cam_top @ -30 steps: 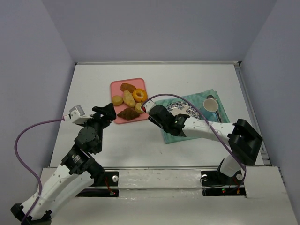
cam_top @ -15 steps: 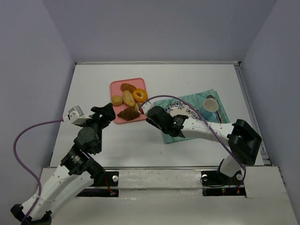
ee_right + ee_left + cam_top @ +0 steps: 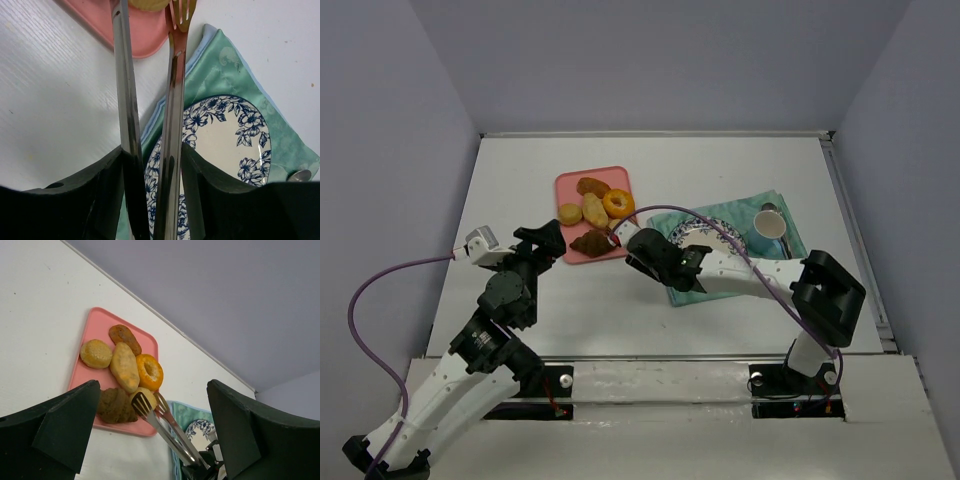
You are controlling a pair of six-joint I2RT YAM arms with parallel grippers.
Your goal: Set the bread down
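Observation:
The bread (image 3: 145,395), a small pale bun, lies at the near right corner of the pink tray (image 3: 99,320). My right gripper (image 3: 658,256) is shut on metal tongs (image 3: 170,432) and reaches left from the plate side. The two tong tips straddle the bread, which shows at the top edge of the right wrist view (image 3: 150,4). I cannot tell whether the tips press on it. From above, the bread (image 3: 616,231) is mostly hidden by the tongs (image 3: 623,239). My left gripper (image 3: 545,241) is open and empty, hovering left of the tray's near edge.
The tray (image 3: 574,184) also holds an orange donut (image 3: 618,203), a golden round bun (image 3: 570,213), an oblong bun (image 3: 595,210) and two brown pastries. A blue-flowered plate (image 3: 718,234) and a cup (image 3: 770,224) sit on a teal cloth (image 3: 786,212) at the right.
My right arm has moved left toward the tray, bringing the tong tips around the bread. The left arm has not moved.

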